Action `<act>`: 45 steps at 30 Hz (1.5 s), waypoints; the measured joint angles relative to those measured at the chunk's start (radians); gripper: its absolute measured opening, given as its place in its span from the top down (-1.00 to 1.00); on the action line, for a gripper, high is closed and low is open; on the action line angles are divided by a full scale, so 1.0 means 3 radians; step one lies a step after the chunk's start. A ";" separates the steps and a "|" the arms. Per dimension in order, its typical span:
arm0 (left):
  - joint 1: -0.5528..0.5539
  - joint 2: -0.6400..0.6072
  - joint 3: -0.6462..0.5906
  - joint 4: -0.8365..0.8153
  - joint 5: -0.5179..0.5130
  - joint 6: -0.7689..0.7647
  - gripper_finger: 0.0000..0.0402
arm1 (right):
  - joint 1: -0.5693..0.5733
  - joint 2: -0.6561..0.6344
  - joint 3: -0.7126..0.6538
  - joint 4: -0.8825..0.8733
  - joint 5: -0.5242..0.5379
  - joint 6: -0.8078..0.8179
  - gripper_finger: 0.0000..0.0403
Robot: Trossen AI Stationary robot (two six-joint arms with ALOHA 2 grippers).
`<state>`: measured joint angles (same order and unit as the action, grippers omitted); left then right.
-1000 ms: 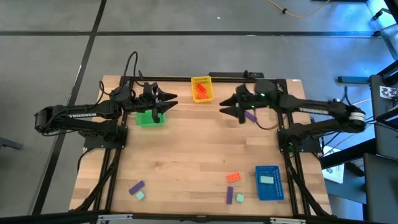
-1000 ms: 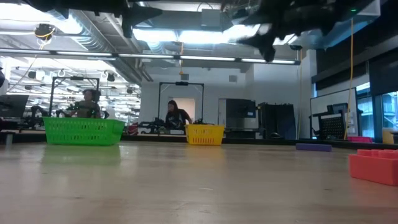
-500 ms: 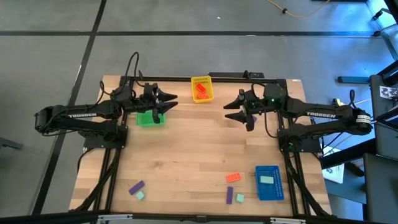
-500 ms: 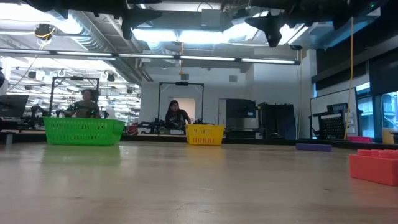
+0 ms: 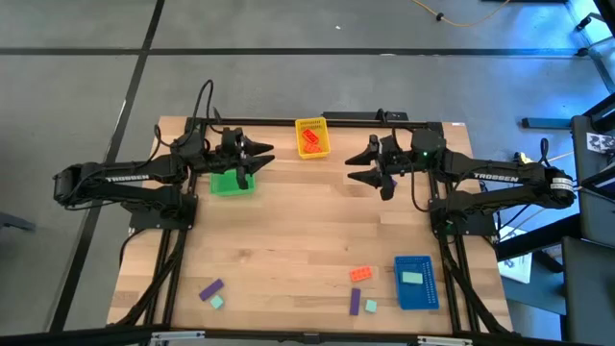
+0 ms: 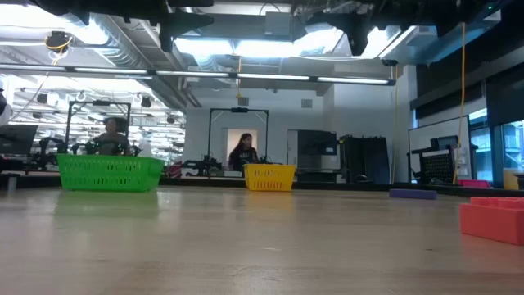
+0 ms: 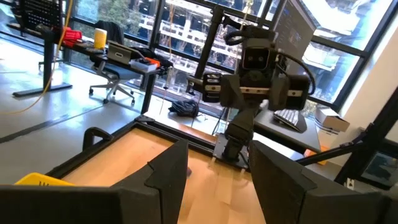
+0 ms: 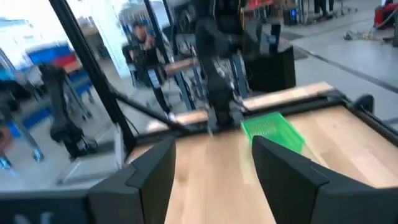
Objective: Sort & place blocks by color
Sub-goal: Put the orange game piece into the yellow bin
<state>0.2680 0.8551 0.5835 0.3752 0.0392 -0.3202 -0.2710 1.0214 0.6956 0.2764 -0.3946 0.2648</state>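
My left gripper (image 5: 261,154) hangs above the green tray (image 5: 231,184), fingers spread, nothing between them. Just past its fingertips sits the yellow tray (image 5: 312,126), holding orange-red blocks (image 5: 311,140). My right gripper (image 5: 362,165) faces it from the other side of that tray, fingers (image 8: 149,174) spread and empty. Well apart from both sets of fingers, at the table's near edge: a purple block (image 5: 210,287) touching a mint block (image 5: 217,302), an orange-red block (image 5: 361,275), a second purple block (image 5: 355,302), a second mint block (image 5: 371,305), and a blue tray (image 5: 415,294) holding one mint block (image 5: 412,278).
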 joint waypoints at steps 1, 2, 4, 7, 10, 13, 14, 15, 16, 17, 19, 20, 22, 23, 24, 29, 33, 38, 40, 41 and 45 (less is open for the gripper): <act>0.0000 0.0000 0.0000 0.0000 -0.0001 0.0000 0.19 | 0.0000 0.0000 0.0000 0.0084 0.0000 0.0094 -0.07; 0.0000 0.0000 0.0000 0.0000 -0.0001 0.0000 0.19 | 0.0000 0.0000 0.0002 0.0161 -0.0001 0.0189 -0.07; 0.0000 0.0000 0.0000 0.0000 0.0000 0.0000 0.19 | 0.0033 0.0000 0.0076 0.0096 0.0001 0.0310 -0.07; 0.0000 0.0000 0.0000 0.0000 -0.0002 0.0000 0.19 | 0.0186 0.0003 0.0330 -0.0542 0.0004 0.0205 -0.07; 0.0000 0.0000 0.0000 0.0000 -0.0002 0.0000 0.19 | 0.0474 0.0057 0.0684 -0.1557 0.0001 -0.0109 -0.07; -0.0001 0.0000 0.0000 0.0000 -0.0002 0.0000 0.19 | 0.0805 0.0145 0.0920 -0.2407 0.0000 -0.0243 -0.07; 0.0000 0.0000 0.0000 0.0000 -0.0002 0.0000 0.19 | 0.0915 0.0172 0.0952 -0.2594 0.0000 -0.0244 -0.07; 0.0000 0.0000 0.0000 0.0000 -0.0002 -0.0001 0.19 | 0.1028 0.0198 0.0959 -0.2734 0.0000 -0.0225 -0.07; 0.0000 0.0000 0.0000 0.0000 -0.0002 -0.0001 0.19 | 0.1132 0.0223 0.0954 -0.2837 -0.0002 -0.0222 -0.07; 0.0000 0.0000 0.0000 0.0000 -0.0002 -0.0001 0.19 | 0.1243 0.0246 0.0932 -0.2891 -0.0004 -0.0230 -0.07; -0.0001 0.0000 0.0000 0.0000 -0.0002 -0.0001 0.19 | 0.1443 0.0301 0.0874 -0.2995 -0.0024 -0.0331 -0.07; 0.0000 0.0000 0.0000 0.0000 -0.0002 -0.0001 0.19 | 0.1532 0.0339 0.0833 -0.3012 -0.0031 -0.0415 -0.07; 0.0000 0.0000 0.0000 0.0000 -0.0002 -0.0001 0.19 | 0.1689 0.0414 0.0740 -0.3000 -0.0033 -0.0567 -0.07; 0.0000 0.0000 0.0000 0.0000 -0.0003 -0.0001 0.19 | 0.1752 0.0459 0.0693 -0.2996 -0.0028 -0.0636 -0.07; 0.0000 0.0000 0.0000 0.0000 -0.0003 -0.0001 0.19 | 0.1812 0.0516 0.0650 -0.2975 0.0006 -0.0661 -0.07; 0.0000 0.0000 0.0000 0.0000 -0.0003 -0.0003 0.19 | 0.1959 0.0861 0.0453 -0.2780 0.0334 -0.0430 -0.07; 0.0000 0.0000 0.0000 0.0000 -0.0004 -0.0002 0.19 | 0.1966 0.1165 0.0439 -0.2686 0.0345 -0.0221 -0.07; 0.0000 0.0000 0.0000 0.0000 -0.0003 -0.0003 0.19 | 0.2020 0.1383 0.0470 -0.2646 0.0170 -0.0199 -0.13; 0.0000 0.0000 0.0000 0.0000 -0.0003 -0.0003 0.19 | 0.2093 0.1444 0.0472 -0.2603 0.0164 -0.0206 -0.18; -0.0001 -0.0001 0.0000 0.0001 -0.0004 -0.0003 0.19 | 0.2136 0.1473 0.0471 -0.2596 0.0168 -0.0206 -0.22; 0.0000 0.0000 0.0000 0.0001 -0.0004 -0.0003 0.19 | 0.2286 0.1600 0.0472 -0.2485 0.0246 -0.0199 -0.35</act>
<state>0.2680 0.8551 0.5835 0.3756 0.0380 -0.3210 0.4147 1.5015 0.8371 -0.4691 -0.3209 0.2050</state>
